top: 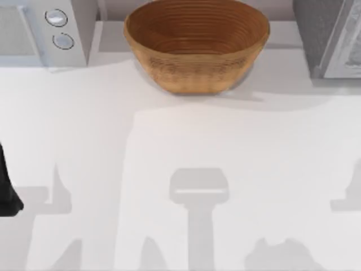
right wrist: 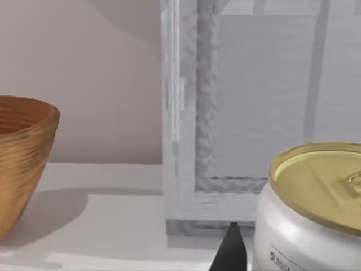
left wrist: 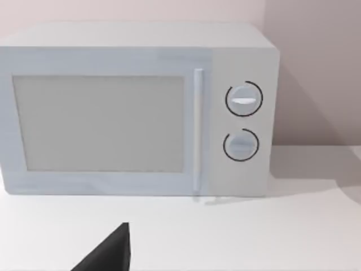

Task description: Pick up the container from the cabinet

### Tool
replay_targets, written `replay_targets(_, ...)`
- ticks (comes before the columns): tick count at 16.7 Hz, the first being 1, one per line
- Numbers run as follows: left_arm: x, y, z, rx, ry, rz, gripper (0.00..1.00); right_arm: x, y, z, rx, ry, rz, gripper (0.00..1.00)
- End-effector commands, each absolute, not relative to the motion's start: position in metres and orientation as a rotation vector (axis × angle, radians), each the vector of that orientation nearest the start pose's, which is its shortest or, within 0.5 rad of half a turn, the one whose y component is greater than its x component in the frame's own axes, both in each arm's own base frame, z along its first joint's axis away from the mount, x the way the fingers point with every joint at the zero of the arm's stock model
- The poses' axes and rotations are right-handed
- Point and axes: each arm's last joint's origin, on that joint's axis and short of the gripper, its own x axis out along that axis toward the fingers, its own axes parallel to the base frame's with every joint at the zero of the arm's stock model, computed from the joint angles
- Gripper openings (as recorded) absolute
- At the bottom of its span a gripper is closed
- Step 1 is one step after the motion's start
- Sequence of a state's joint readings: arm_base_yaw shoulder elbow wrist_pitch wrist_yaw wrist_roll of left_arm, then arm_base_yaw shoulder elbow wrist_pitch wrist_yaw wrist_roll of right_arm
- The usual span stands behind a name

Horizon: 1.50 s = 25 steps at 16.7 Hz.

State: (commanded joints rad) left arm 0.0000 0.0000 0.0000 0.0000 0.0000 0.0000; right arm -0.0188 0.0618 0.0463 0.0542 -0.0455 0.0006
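Note:
The container is a silver can with a gold lid (right wrist: 316, 192), seen very close in the right wrist view, in front of the grey cabinet (right wrist: 259, 113). One dark fingertip (right wrist: 230, 253) of my right gripper shows just beside the can's side; its other finger is hidden, so I cannot tell whether the can is held. In the top view the cabinet (top: 330, 36) stands at the back right corner. My left arm (top: 5, 189) sits at the table's left edge, and a dark finger (left wrist: 110, 254) of it points toward the microwave.
A large woven brown bowl (top: 196, 42) stands at the back centre, also seen beside the cabinet (right wrist: 20, 164). A white microwave (top: 48, 28) with two dials (left wrist: 242, 121) and a shut door fills the back left. The white tabletop (top: 186, 141) stretches in front.

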Motion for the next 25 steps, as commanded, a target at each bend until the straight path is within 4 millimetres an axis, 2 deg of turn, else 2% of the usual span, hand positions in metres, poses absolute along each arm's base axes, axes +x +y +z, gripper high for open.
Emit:
replay_targets(3,0.106,-0.001,0.160,0.000,0.000,0.000,1.00,0.113,-0.003,0.211,-0.020,-0.124,0.089,0.00)
replay_targets(6,0.106,-0.001,0.160,0.000,0.000,0.000,1.00,0.134,-0.008,0.250,-0.056,-0.197,0.184,0.00)
replay_targets(9,0.106,-0.001,0.160,0.000,0.000,0.000,1.00,0.175,-0.019,0.278,-0.096,-0.225,0.298,0.00)
replay_targets(12,0.106,-0.001,0.160,0.000,0.000,0.000,1.00,0.233,-0.042,0.279,-0.123,-0.209,0.418,0.00)
replay_targets(15,0.106,-0.001,0.160,0.000,0.000,0.000,1.00,0.291,-0.075,0.248,-0.126,-0.166,0.529,0.00)
replay_targets(18,0.106,-0.001,0.160,0.000,0.000,0.000,1.00,0.332,-0.110,0.190,-0.106,-0.115,0.622,0.00)
replay_targets(20,0.106,-0.001,0.160,0.000,0.000,0.000,1.00,0.346,-0.129,0.147,-0.082,-0.081,0.673,0.00)
replay_targets(22,0.106,-0.001,0.160,0.000,0.000,0.000,1.00,0.352,-0.144,0.109,-0.055,-0.051,0.712,0.00)
replay_targets(25,0.106,-0.001,0.160,0.000,0.000,0.000,1.00,0.353,-0.158,0.067,-0.018,-0.016,0.751,0.00)
